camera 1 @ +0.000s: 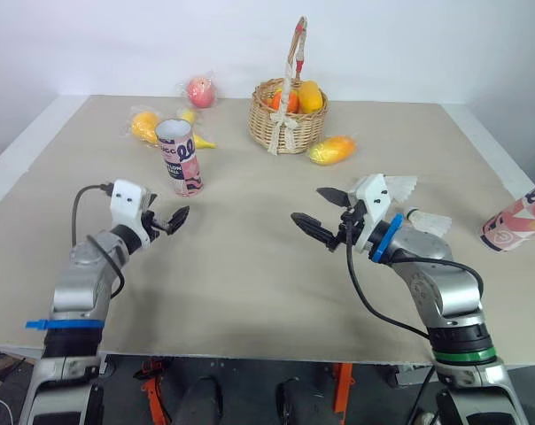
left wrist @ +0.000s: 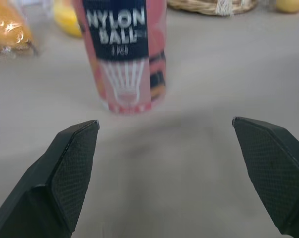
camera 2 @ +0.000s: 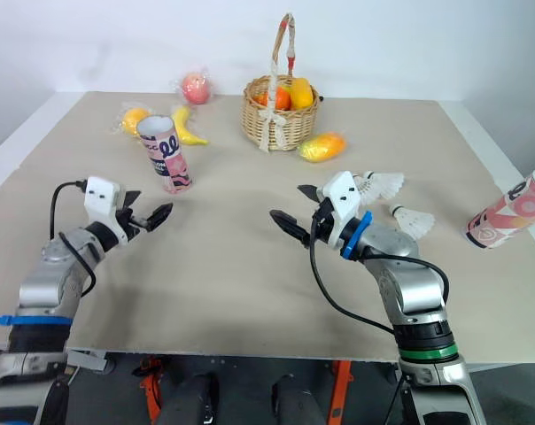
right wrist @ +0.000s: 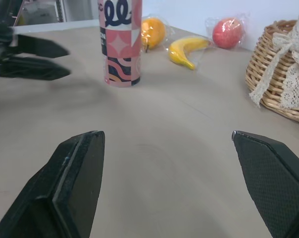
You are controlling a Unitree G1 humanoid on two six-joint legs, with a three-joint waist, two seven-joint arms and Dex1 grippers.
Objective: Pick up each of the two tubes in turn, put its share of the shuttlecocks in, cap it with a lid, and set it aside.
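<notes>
1. L gripper (camera 1: 174, 219): nearest, left side of the table (camera 1: 250, 283). Fingers spread apart, nothing between them. Points twd the left tube.
2. R gripper (camera 1: 308, 204): near centre, right of mid. Fingers wide apart, holding nothing. Hangs just above the bare tabletop.
3. Shuttlecocks, qty 3, white: first shuttlecock (camera 1: 431, 222) just beside the R wrist, other two (camera 1: 400, 187) a little farther back. All lie loose on the table, close together, well apart from either tube.
4. Right tube (camera 1: 518, 218): pink print, standing upright at the table's right edge. Mouth looks uncapped; contents can't be told.
5. Left tube (camera 1: 181, 157): pink/navy print, stands ahead of the L gripper, clear of its fingers. Top open, no lid on; inside can't be seen.
6. Misc. fruit, not task items: yellow fruit (camera 1: 331, 149) in front of the basket (camera 1: 287, 119), banana (camera 1: 198, 138) and bagged orange (camera 1: 145, 125) behind the left tube, red fruit (camera 1: 200, 90) farthest back.
7. Status (est.): barely begun. Neither tube is held, filled as far as visible, capped or set aside. Left to do: pick up a tube, load its share, cap it, set it aside; repeat for tube no. 2.
</notes>
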